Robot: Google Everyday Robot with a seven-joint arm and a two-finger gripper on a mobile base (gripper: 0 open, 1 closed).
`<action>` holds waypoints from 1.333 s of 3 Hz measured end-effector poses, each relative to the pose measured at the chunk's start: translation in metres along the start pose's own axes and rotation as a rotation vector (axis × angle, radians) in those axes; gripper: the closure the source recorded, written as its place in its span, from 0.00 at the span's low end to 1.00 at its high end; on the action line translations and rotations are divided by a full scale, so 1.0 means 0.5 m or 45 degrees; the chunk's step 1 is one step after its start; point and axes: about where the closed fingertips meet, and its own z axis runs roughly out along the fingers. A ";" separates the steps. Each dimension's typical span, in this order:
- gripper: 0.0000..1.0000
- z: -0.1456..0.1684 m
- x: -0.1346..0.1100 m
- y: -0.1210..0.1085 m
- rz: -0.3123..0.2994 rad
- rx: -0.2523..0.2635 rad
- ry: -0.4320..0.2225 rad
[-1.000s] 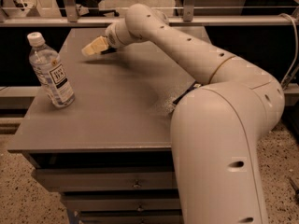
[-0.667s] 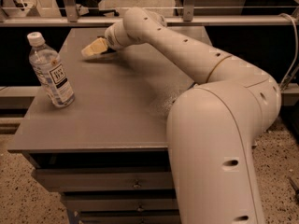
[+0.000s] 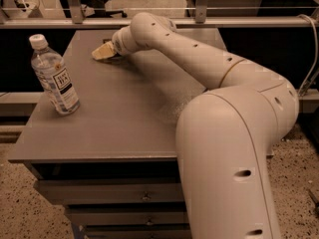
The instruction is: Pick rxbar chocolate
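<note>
My gripper (image 3: 102, 52) is at the far left of the grey table (image 3: 114, 128), low over the top and pointing left. A small flat dark thing (image 3: 106, 40), which may be the rxbar chocolate, lies just behind the gripper near the table's far edge. It is too small and too hidden by the wrist to tell for sure. Nothing shows held in the gripper.
A clear plastic water bottle (image 3: 54, 76) with a white cap stands upright at the table's left side. My arm (image 3: 199, 63) stretches from the lower right across the table's right half. A metal rail (image 3: 75, 21) runs behind the table. Drawers (image 3: 144, 198) sit below the top.
The bulky lower part of the arm has shifted a little to the left. The gripper has stayed almost in the same spot at the far left of the table.
</note>
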 end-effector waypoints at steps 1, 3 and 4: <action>0.65 -0.007 -0.002 -0.006 -0.010 0.016 -0.013; 1.00 -0.050 -0.041 0.007 -0.080 -0.032 -0.078; 1.00 -0.089 -0.080 0.021 -0.164 -0.114 -0.130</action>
